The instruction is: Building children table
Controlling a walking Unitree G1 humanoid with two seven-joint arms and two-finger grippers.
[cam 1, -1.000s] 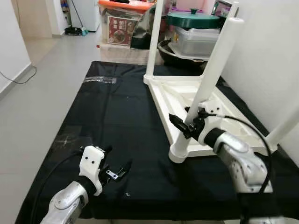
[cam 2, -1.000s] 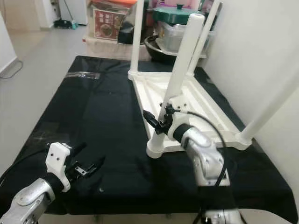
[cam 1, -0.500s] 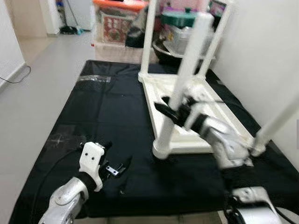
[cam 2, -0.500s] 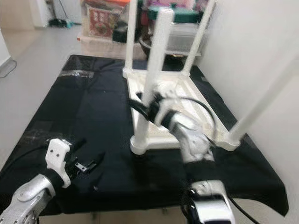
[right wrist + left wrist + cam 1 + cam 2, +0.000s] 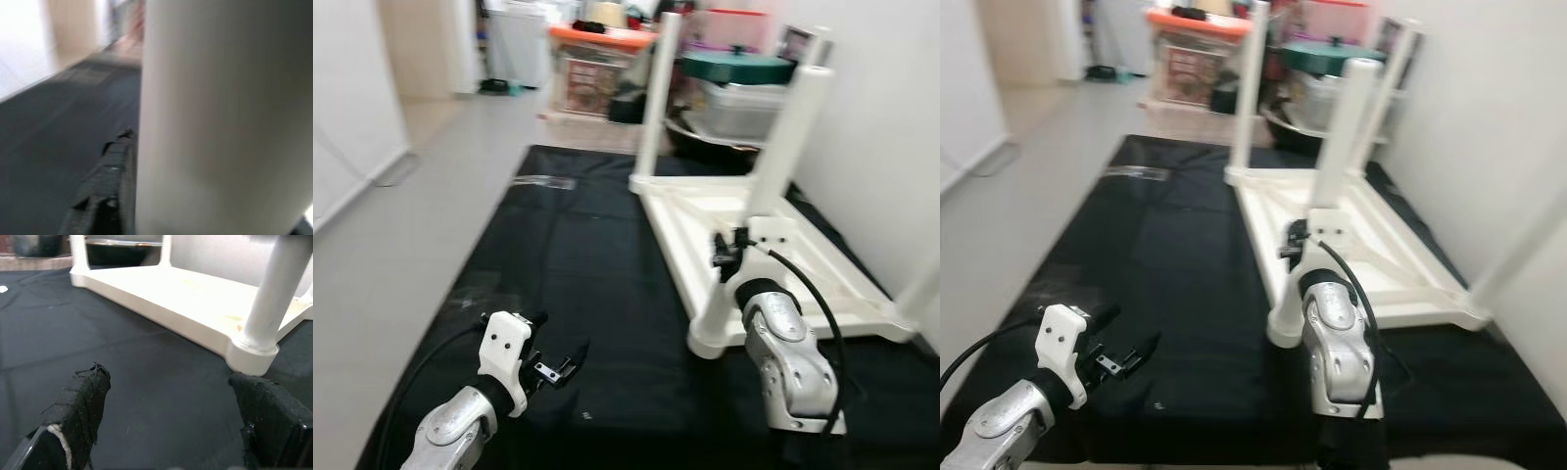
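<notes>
A white children's table (image 5: 773, 235) lies upside down on a black cloth (image 5: 587, 255), with its legs pointing up. My right gripper (image 5: 722, 253) is at the lower part of the nearest leg (image 5: 773, 166). In the right wrist view that leg (image 5: 215, 117) sits between the fingers, and one black finger (image 5: 107, 191) presses against its side. My left gripper (image 5: 558, 364) hovers low over the cloth near the front left. It is open and holds nothing, with its fingertips (image 5: 80, 401) wide apart.
Another leg (image 5: 656, 98) rises at the table's far corner, and a third (image 5: 920, 289) at the right edge. Storage boxes and a green-lidded pot (image 5: 736, 69) stand behind the cloth. A white wall runs along the right, and grey floor (image 5: 401, 215) lies to the left.
The whole picture has swung and blurred, so the camera moved. My right gripper stays on the near leg. The left gripper is still open over the cloth.
</notes>
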